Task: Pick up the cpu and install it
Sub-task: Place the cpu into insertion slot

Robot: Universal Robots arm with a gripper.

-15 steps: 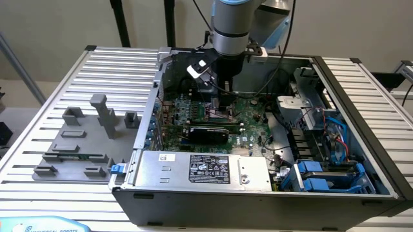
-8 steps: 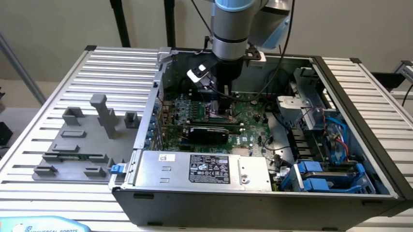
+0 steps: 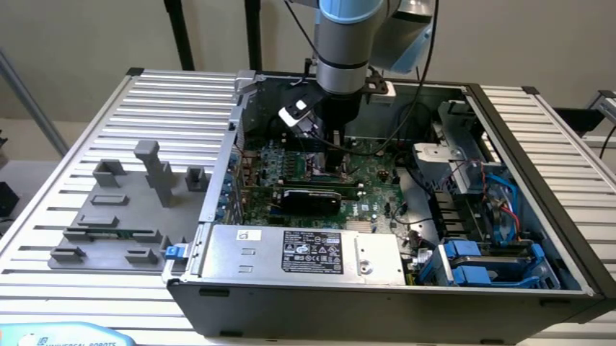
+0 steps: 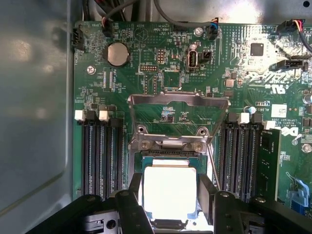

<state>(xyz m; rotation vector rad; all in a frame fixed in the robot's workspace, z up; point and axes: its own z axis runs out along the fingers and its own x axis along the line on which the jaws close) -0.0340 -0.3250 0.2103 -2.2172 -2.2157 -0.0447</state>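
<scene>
Black gripper (image 4: 170,192), apparently closed on the flat, square, silver-topped cpu (image 4: 169,183); thin metal socket frame (image 4: 178,100) hinged open on green motherboard (image 4: 146,44).

cpu (image 4: 169,192) held between black jaws, at open socket frame (image 4: 178,100), green motherboard (image 4: 146,48)

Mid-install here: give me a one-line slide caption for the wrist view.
Gripper closed on the cpu at the open socket on the motherboard, metal load plate raised.

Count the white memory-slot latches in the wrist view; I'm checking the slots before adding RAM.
4 white latches: two on one side of the cpu, two on the other. The claw gripping the cpu may hide more.
</scene>
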